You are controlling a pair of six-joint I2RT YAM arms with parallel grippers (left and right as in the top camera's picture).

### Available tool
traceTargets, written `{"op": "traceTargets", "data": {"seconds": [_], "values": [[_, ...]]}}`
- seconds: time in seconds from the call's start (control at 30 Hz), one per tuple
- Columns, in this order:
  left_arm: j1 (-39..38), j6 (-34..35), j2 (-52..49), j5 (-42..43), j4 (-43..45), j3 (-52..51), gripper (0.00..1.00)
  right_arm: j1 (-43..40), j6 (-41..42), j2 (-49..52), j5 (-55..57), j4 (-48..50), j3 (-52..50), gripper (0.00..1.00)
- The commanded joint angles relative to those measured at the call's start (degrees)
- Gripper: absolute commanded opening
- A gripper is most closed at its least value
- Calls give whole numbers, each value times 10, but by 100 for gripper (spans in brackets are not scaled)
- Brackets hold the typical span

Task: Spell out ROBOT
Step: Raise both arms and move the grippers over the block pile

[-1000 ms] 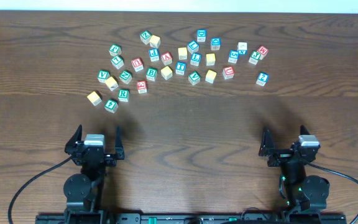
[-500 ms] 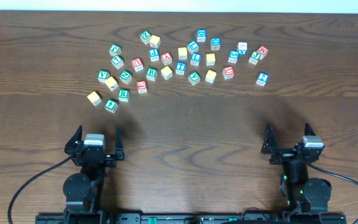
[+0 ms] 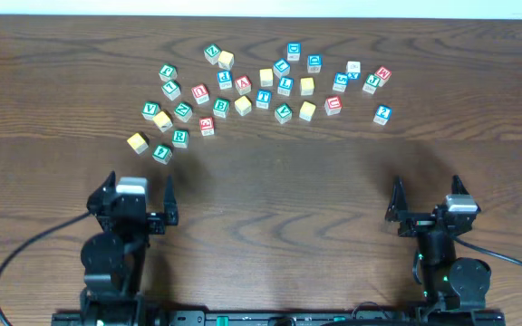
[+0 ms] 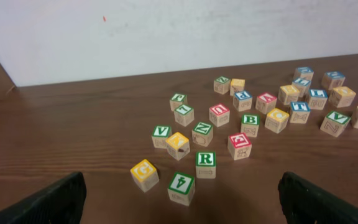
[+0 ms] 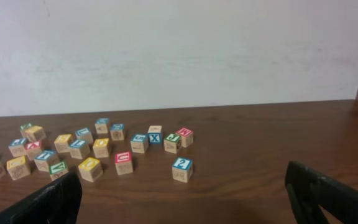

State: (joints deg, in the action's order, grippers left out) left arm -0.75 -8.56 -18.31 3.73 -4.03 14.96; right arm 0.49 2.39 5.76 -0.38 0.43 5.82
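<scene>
Several wooden letter blocks lie scattered across the far half of the table. The green R block (image 3: 180, 138) (image 4: 206, 163) sits at the cluster's near left, by a green 4 block (image 4: 181, 186) and a yellow G block (image 4: 144, 173). A green B block (image 3: 221, 108) (image 4: 250, 123) lies mid-cluster. A red O block (image 5: 123, 162) and a blue 2 block (image 3: 382, 114) (image 5: 181, 168) lie on the right. My left gripper (image 3: 136, 196) (image 4: 179, 202) is open and empty, near the front edge. My right gripper (image 3: 427, 195) (image 5: 182, 196) is open and empty at the front right.
The dark wooden table (image 3: 279, 181) runs to a white wall (image 4: 166, 31) at the back. Black cables (image 3: 25, 272) trail from both arm bases at the front edge.
Both arms have lifted and tilted a little; the left gripper has shifted slightly forward and the right gripper slightly right. No block has moved.
</scene>
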Motion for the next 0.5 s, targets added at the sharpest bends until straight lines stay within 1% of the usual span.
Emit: {"op": "traceTargets", "data": {"seconds": [0.0, 0.1, 0.27, 0.47], "values": [[1, 9, -59, 3, 2, 56, 97, -5, -8, 42, 5, 0, 48, 99], [1, 9, -113, 4, 0, 100, 97, -5, -8, 92, 4, 0, 86, 99], [1, 9, -184, 44, -21, 165, 97, -5, -8, 175, -3, -21, 155, 99], [1, 9, -257, 49, -96, 251, 97, -5, -8, 272, -18, -90, 251, 99]]}}
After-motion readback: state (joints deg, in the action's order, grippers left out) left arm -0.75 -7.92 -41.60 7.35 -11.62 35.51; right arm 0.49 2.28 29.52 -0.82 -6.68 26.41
